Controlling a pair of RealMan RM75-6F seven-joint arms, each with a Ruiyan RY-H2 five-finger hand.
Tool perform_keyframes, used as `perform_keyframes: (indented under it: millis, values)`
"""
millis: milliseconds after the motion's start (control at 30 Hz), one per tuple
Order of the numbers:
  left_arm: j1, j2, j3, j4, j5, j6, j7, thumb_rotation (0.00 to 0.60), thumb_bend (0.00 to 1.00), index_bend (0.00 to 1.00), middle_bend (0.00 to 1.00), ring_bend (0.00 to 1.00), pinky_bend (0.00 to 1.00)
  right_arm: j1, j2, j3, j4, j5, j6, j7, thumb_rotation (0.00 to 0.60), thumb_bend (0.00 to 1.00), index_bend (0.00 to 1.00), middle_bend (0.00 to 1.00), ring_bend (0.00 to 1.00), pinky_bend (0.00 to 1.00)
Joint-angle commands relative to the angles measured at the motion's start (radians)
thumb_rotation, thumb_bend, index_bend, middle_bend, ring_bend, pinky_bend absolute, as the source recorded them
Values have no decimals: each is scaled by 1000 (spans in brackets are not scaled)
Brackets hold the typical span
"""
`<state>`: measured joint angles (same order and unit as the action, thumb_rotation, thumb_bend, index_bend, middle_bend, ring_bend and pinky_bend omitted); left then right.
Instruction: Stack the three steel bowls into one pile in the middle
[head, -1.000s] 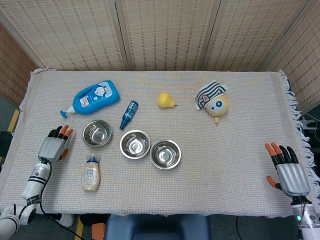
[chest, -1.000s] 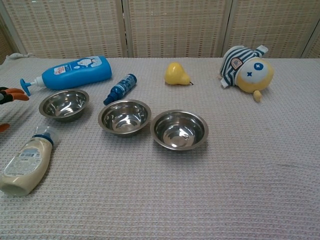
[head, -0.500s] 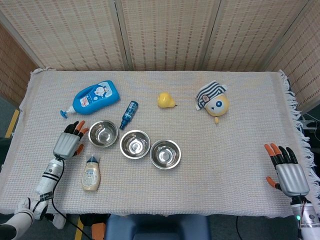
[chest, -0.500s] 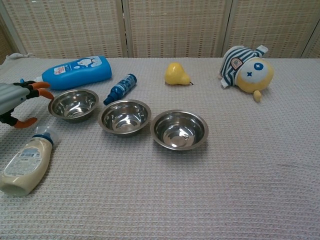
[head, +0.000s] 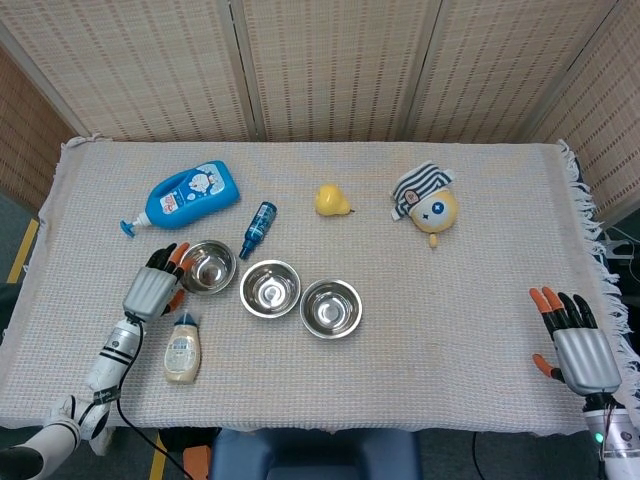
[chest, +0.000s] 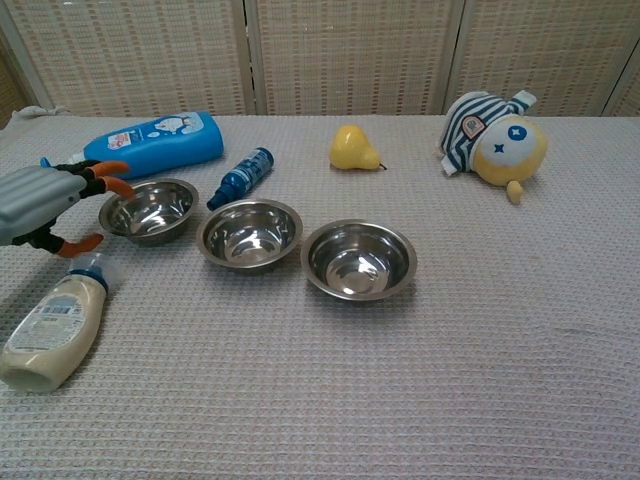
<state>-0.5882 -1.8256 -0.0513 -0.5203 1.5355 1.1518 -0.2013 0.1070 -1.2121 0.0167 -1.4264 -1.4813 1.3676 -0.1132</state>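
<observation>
Three steel bowls sit in a slanting row near the table's middle: the left bowl (head: 208, 267) (chest: 150, 210), the middle bowl (head: 270, 288) (chest: 250, 234) and the right bowl (head: 331, 308) (chest: 359, 259). All stand upright and empty, each apart from the others. My left hand (head: 155, 287) (chest: 45, 200) lies just left of the left bowl, fingers spread, orange fingertips at its left rim, holding nothing. My right hand (head: 578, 343) rests at the table's far right edge with fingers apart and empty; the chest view does not show it.
A cream squeeze bottle (head: 182, 348) (chest: 55, 325) lies right below my left hand. Behind the bowls lie a big blue pump bottle (head: 190, 192) (chest: 155, 145), a small blue bottle (head: 258, 229) (chest: 240, 177), a yellow pear (head: 332, 200) (chest: 352, 148) and a striped plush toy (head: 428, 205) (chest: 495, 135).
My left hand has moved right and forward up to the left bowl, which has shifted a little to the right toward the middle bowl. The right hand has stayed put.
</observation>
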Motion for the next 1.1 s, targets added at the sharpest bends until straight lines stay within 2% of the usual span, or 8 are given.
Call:
perform_keyframes:
  millis: [33, 200, 300, 367, 667, 767, 900, 1100]
  values:
    - [-11, -26, 1, 34, -6, -25, -7, 600, 413, 338, 23, 0, 144, -2, 3, 0, -3, -1, 3, 3, 600, 125, 0, 0, 0, 0]
    - [-16, -48, 0, 71, -6, -22, -17, 600, 415, 517, 56, 0, 146, -3, 6, 0, -7, -1, 7, 6, 600, 125, 0, 0, 0, 0]
    - [-12, -73, 5, 115, 7, 38, -29, 600, 452, 700, 131, 5, 155, -3, 9, -1, -8, 0, 3, 7, 600, 125, 0, 0, 0, 0]
    - [-9, -83, 8, 136, 11, 54, -43, 600, 479, 730, 144, 7, 156, -3, 10, -2, -11, 0, 1, 6, 600, 125, 0, 0, 0, 0]
    - [2, -63, 8, 96, 34, 214, -40, 600, 635, 759, 160, 8, 156, -5, 17, -8, -27, -14, 9, 10, 600, 125, 0, 0, 0, 0]
    - [-5, -43, 2, -1, 41, 253, -40, 600, 630, 757, 160, 8, 157, -6, 21, -11, -33, -22, 14, 17, 600, 125, 0, 0, 0, 0]
    - [-28, -19, -5, -134, 55, 270, 41, 600, 625, 752, 156, 8, 156, -8, 30, -16, -43, -37, 22, 30, 600, 125, 0, 0, 0, 0]
    - [-67, -8, -7, -302, 65, 220, 179, 600, 622, 741, 156, 8, 158, -13, 44, -19, -52, -54, 39, 52, 600, 125, 0, 0, 0, 0]
